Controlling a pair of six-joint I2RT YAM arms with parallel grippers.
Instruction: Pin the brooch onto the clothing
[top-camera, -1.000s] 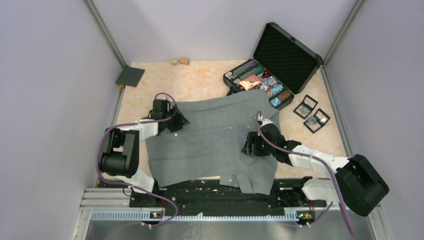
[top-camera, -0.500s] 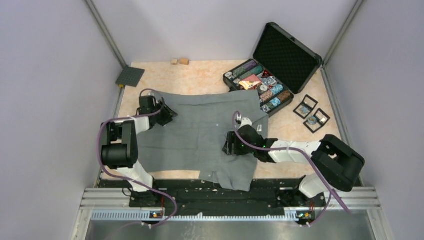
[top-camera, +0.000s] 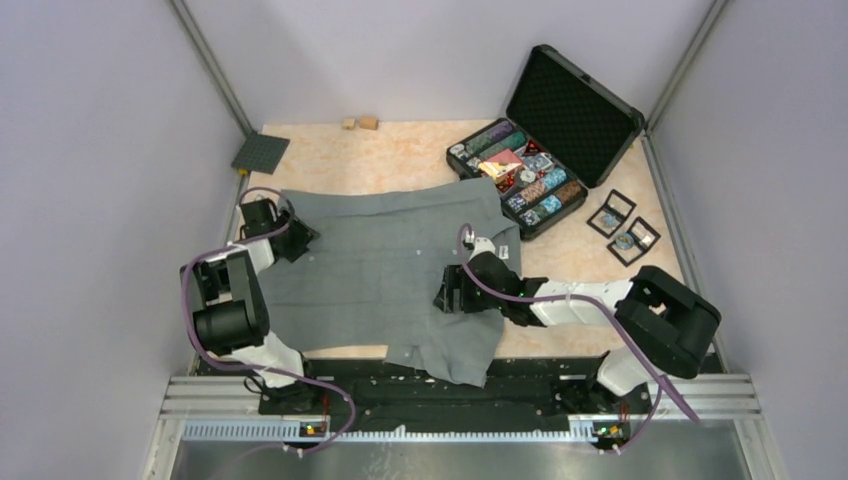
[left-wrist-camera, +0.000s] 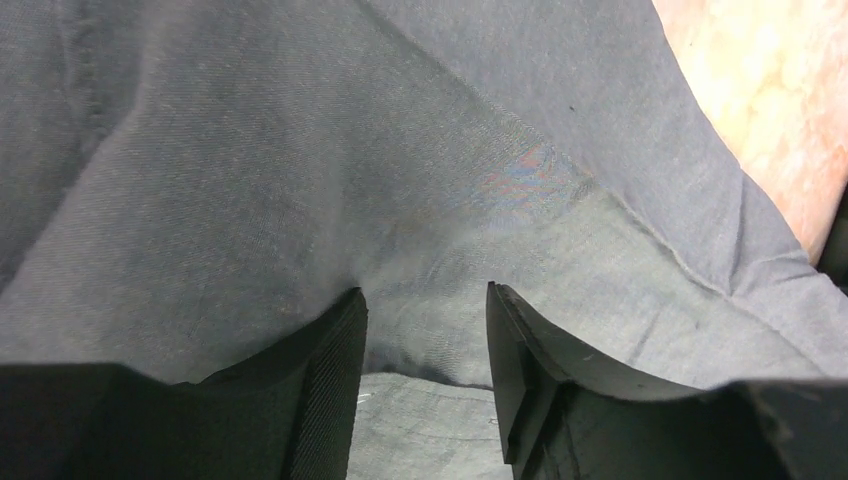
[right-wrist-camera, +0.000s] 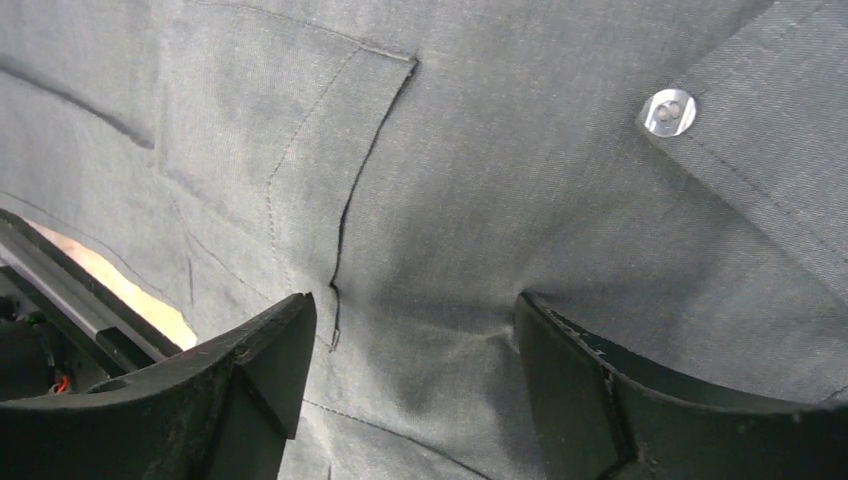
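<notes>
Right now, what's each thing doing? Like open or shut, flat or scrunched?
Grey short-sleeved button-up shirt, spread out on the table, near corner hanging over the front.
Black hard-shell case, lid open, trays full.
Two small black square boxes, lying flat beside the case.
Left gripper, jaws half open, resting on the shirt.
Right gripper, jaws wide, tips pressing on the shirt.

The shirt (top-camera: 400, 275) is matt grey woven cloth with a fine visible weave and stitched seams; its button (right-wrist-camera: 669, 111) looks glossy and pale. The left pincer (left-wrist-camera: 425, 385) has matt black fingers, one with a ribbed pad. The table (top-camera: 400, 155) is a mottled peach surface. The case (top-camera: 570, 110) is lined with black dimpled foam.
</notes>
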